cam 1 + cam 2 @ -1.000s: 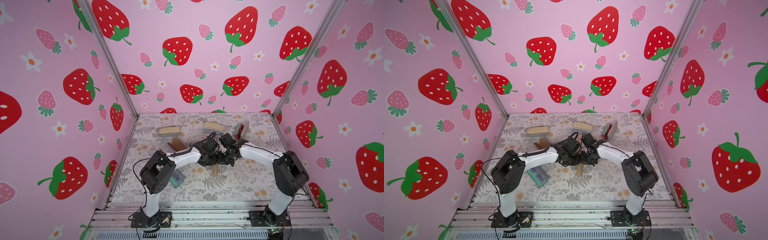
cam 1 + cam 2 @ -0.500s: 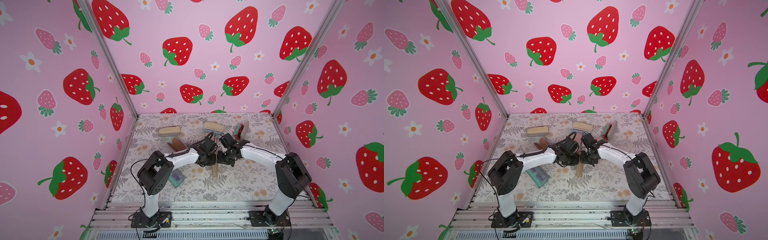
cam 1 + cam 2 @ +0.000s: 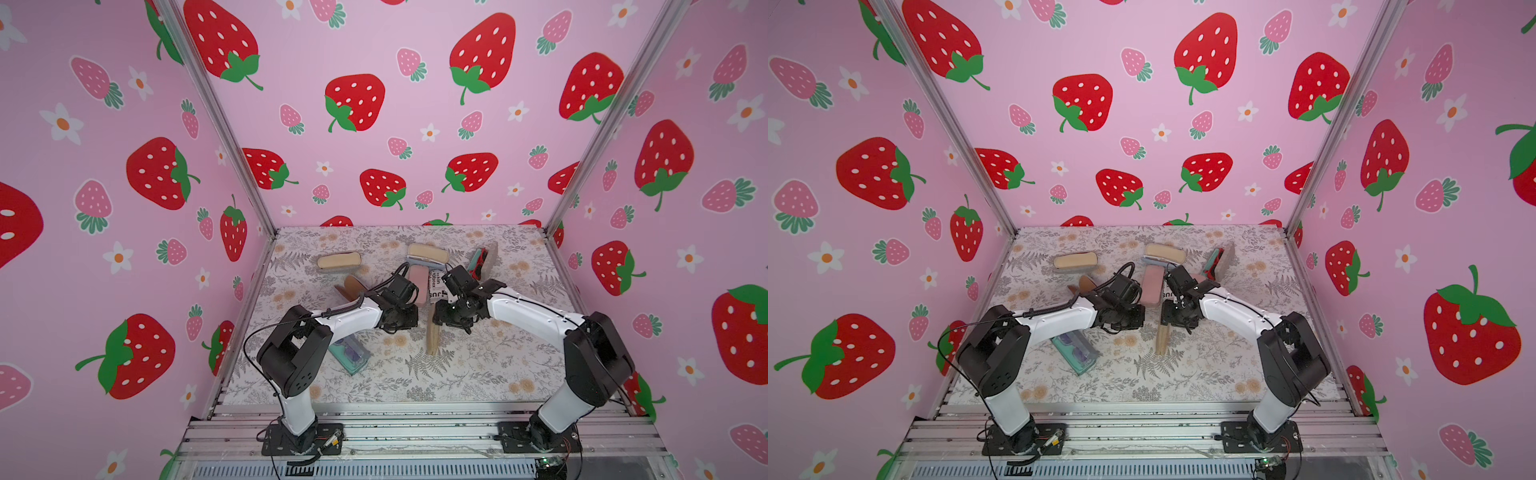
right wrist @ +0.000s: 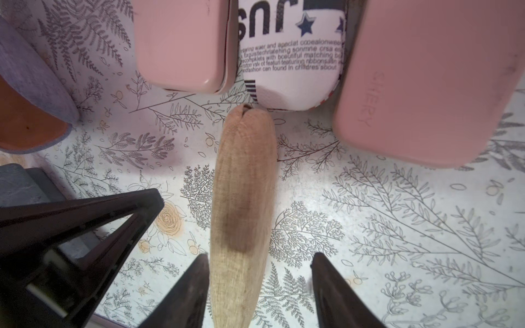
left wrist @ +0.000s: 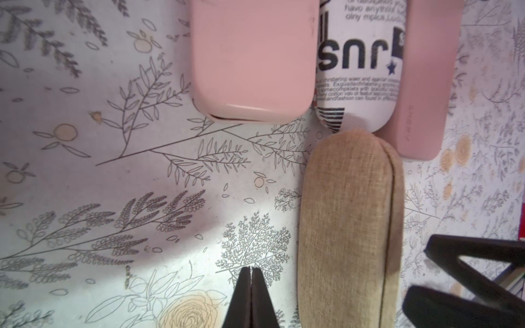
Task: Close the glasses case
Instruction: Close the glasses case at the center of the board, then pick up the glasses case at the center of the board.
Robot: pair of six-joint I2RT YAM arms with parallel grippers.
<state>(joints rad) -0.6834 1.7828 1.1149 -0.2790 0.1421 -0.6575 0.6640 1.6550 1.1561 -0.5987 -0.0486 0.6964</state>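
Top views: the left arm [image 3: 349,318] and the right arm [image 3: 532,318] bend inward over the floral table cover [image 3: 478,374], with their wrists close together near its middle.
Beige case [image 3: 338,261]: closed, at the back left, well apart from both arms.
Brown case [image 3: 353,286]: open, partly hidden behind the left arm.
Teal case [image 3: 351,353]: open toward the front left with glasses inside, partly covered by the left arm.
Left gripper [image 5: 251,271]: tips pressed together with nothing between them, over bare cover just beside the fabric case [image 5: 349,227].
Pink case [image 3: 417,282]: closed, lying just behind the left gripper.
Printed case [image 3: 436,286]: white with black lettering, between the pink case and a second pink case [image 4: 426,85]. Its rounded end meets the far end of the fabric case.
Fabric case: tan, at the middle of the table with its length running toward the front. Its halves sit together along a thin seam.
Right gripper [image 4: 260,264]: jaws parted and straddling the middle of the fabric case. One finger [image 4: 196,278] is just beside its flank and the other stands clear, so nothing is clamped.
Red-lined case [image 3: 482,259]: open, propped at the back right.
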